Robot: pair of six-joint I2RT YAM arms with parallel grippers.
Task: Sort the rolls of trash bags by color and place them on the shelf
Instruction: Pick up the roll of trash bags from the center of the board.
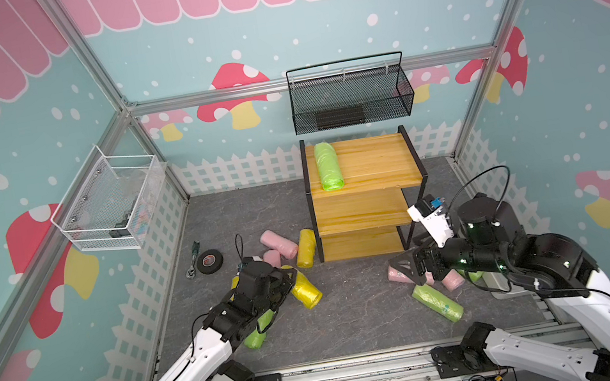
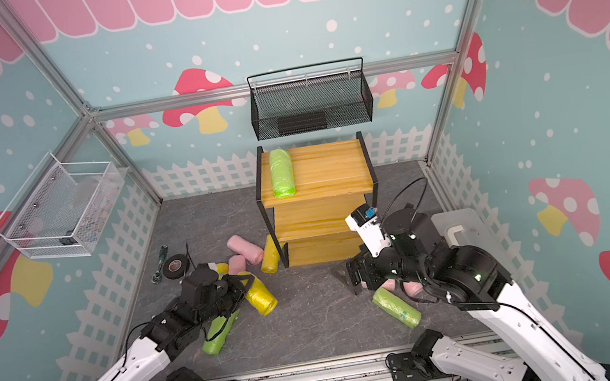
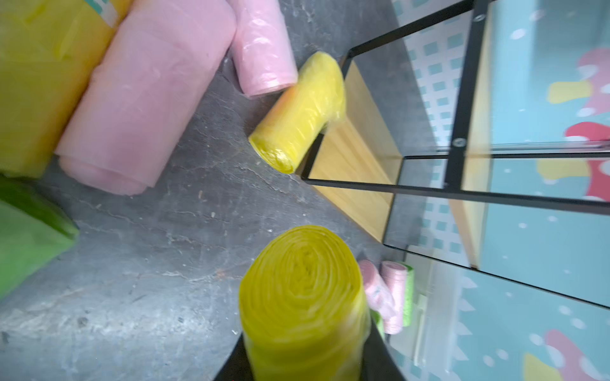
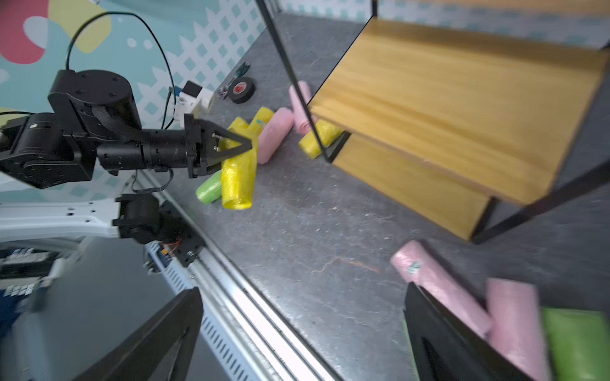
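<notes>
My left gripper (image 1: 286, 280) is shut on a yellow roll (image 3: 302, 297), whose far end points toward the open floor. One lime green roll (image 1: 327, 167) lies on the shelf's top board. Two pink rolls (image 1: 278, 242) and another yellow roll (image 1: 306, 248) lie by the shelf's left foot. A green roll (image 1: 255, 336) lies under my left arm. My right gripper (image 4: 302, 297) stands open over bare floor, with pink rolls (image 4: 439, 287) and a green roll (image 1: 437, 303) close beside it.
A black tape roll (image 1: 210, 261) and a ratchet tool (image 1: 193, 259) lie at the left of the floor. A black mesh basket (image 1: 351, 98) hangs above the shelf. A white wire basket (image 1: 113, 204) hangs on the left wall.
</notes>
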